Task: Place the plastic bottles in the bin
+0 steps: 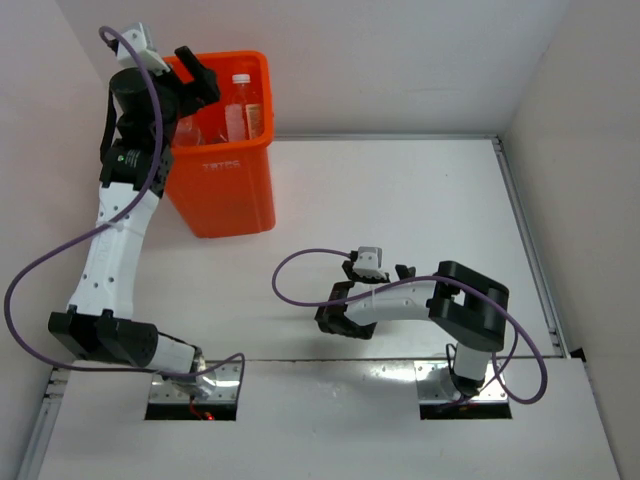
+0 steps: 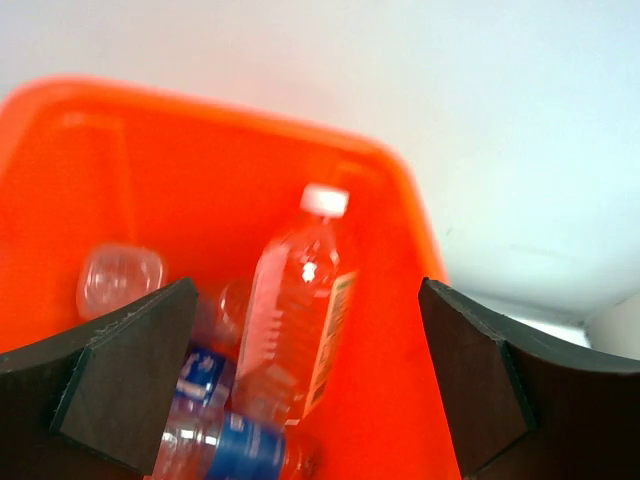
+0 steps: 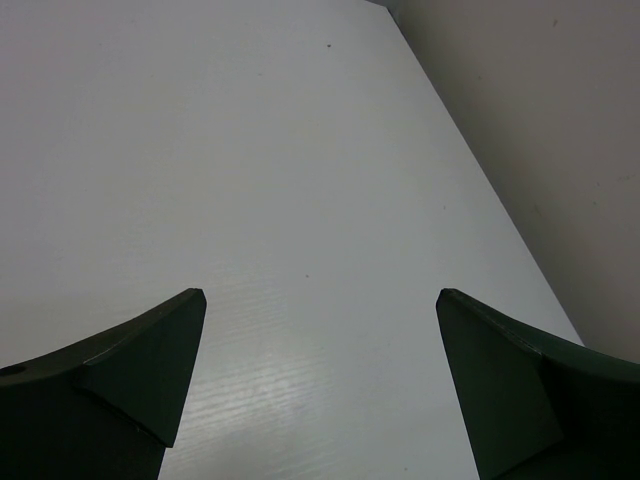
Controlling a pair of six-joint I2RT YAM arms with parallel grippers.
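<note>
The bright orange bin (image 1: pixel 225 190) stands at the back left of the table. My left gripper (image 1: pixel 195 75) hangs open over its left rim with nothing between its fingers. In the left wrist view the left gripper (image 2: pixel 307 290) looks down into the bin (image 2: pixel 200 170). A clear white-capped bottle (image 2: pixel 300 300) leans against the bin's wall there. A blue-labelled bottle (image 2: pixel 230 445) and another clear bottle (image 2: pixel 120 280) lie beside it. The white-capped bottle (image 1: pixel 240 105) also shows from above. My right gripper (image 1: pixel 335 318) is open low over the bare table, holding nothing (image 3: pixel 322 295).
White walls close in the table at the back and both sides. A metal strip (image 1: pixel 525 240) runs along the table's right edge. Purple cables loop from both arms. The right wrist view holds only white tabletop (image 3: pixel 250 150) and the side wall.
</note>
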